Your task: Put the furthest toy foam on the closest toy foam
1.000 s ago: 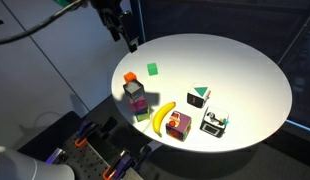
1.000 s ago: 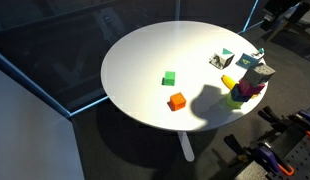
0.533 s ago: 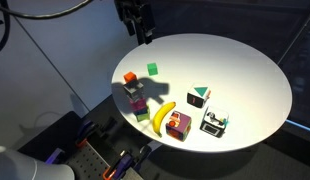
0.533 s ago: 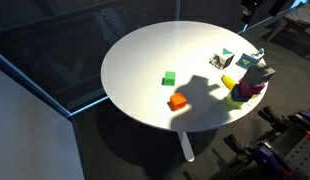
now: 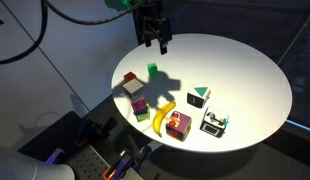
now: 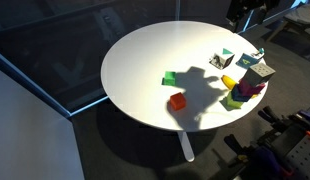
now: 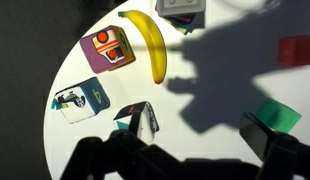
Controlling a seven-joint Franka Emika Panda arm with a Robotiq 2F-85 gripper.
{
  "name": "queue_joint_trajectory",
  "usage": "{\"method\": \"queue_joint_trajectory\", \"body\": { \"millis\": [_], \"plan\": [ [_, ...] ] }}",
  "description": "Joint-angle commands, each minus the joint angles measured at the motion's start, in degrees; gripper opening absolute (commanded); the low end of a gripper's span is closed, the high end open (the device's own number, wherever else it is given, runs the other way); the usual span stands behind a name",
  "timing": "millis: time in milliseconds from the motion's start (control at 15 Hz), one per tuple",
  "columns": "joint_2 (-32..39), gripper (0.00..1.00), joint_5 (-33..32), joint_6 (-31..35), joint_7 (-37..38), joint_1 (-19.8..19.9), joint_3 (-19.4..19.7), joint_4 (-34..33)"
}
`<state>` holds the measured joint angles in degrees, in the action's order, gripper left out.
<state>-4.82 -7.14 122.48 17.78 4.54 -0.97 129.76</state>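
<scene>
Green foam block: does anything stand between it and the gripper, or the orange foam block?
Nothing visible does. Bare table separates the green foam block from the orange foam block; the gripper hangs above, the banana lies aside.

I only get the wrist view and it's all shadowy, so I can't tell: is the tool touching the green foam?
Observer: No. In an exterior view the tool hangs in the air above the table, apart from the green foam.
Operator: Which foam is nearer the table's edge?
Observer: The orange foam; in both exterior views it lies closer to the rim than the green one.
</scene>
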Motion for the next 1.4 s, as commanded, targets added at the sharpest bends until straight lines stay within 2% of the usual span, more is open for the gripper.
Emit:
{"method": "queue_joint_trajectory", "body": {
  "millis": [0,400,867,933,1333],
  "plan": [
    [5.5,1.00,0.0,1.2,1.1,-0.1,1.7,-4.0],
    [11.6,1.00,1.6,3.4,-2.9,0.3,4.7,-8.0],
    [15.8,1.00,1.2,6.8,-14.9,1.7,6.7,-12.7],
    [14.4,1.00,0.5,6.4,-11.1,0.8,6.7,-10.5],
    [14.9,1.00,0.5,6.5,-11.5,0.7,6.8,-10.6]
  ]
}}
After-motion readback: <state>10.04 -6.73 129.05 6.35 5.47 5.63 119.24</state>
